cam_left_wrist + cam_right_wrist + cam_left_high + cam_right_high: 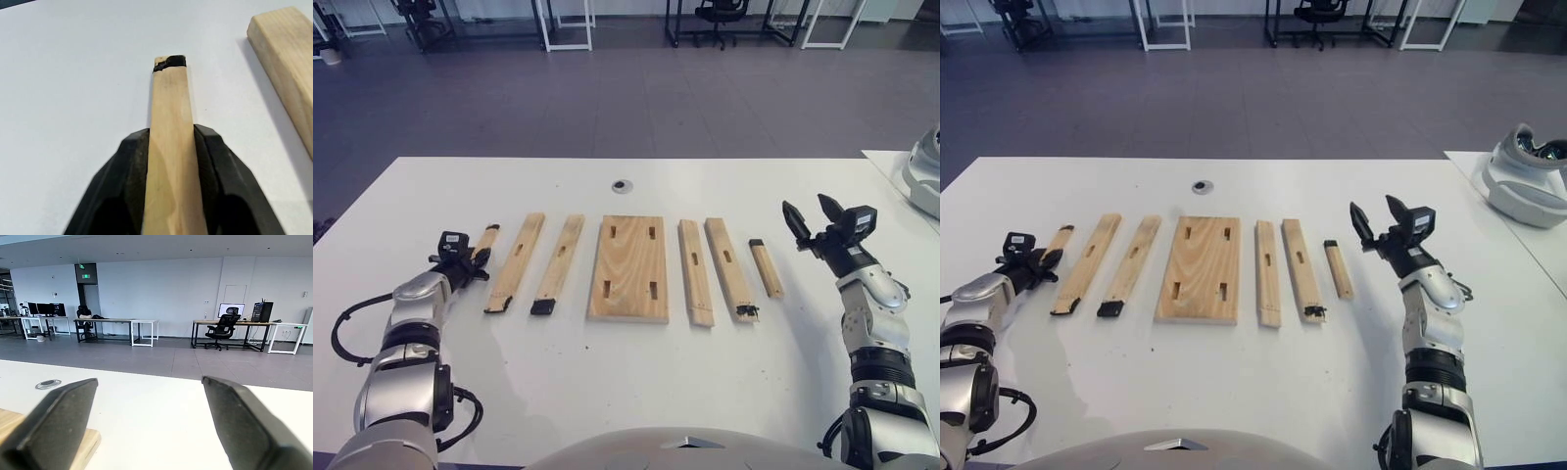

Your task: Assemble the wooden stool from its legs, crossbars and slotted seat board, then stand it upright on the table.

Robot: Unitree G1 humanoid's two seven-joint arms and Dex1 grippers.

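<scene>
The slotted seat board [628, 267] lies flat at the table's middle. Left of it lie two long leg pieces [517, 260] [559, 262], and right of it two more [695, 271] [729, 266]. A short crossbar [766, 267] lies at the right end of the row. At the left end my left gripper [475, 257] is shut on another short crossbar [168, 107], its fingers [134, 156] pressed on both sides; the piece lies on or just above the table. My right gripper [812, 217] stands open and empty above the table, right of the short crossbar.
A round cable grommet [624, 185] sits in the white table [626, 382] behind the seat board. A white headset [1528, 176] rests on a neighbouring table at the far right. Bare tabletop stretches in front of the row of parts.
</scene>
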